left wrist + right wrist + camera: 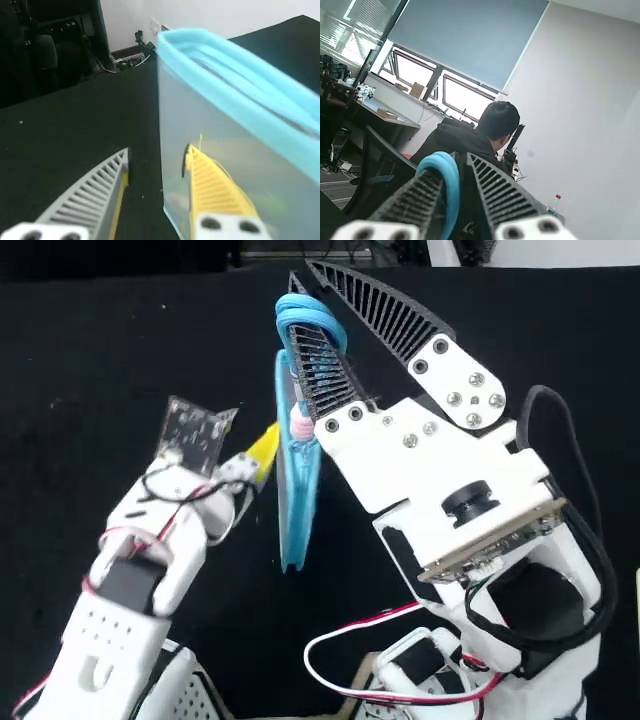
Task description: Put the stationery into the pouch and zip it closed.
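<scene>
Blue pouch (298,500) hangs upright, strap looped around one finger of the right gripper (300,285); left gripper (157,150) gapes open at its wall; contents unclear; zipping apparently not yet done.

Table: matte black tabletop (120,340) is lying flat across the work area.
Wall: plain white wall (210,12) is standing behind the table's far edge.
Cables: dark tangled cables (127,57) are lying at that far edge.
Window: grey-blue roller blind (470,35) is hanging above wide glass windows (415,75).
Bottle: small clear bottle with a red cap (554,202) is standing upright.
</scene>
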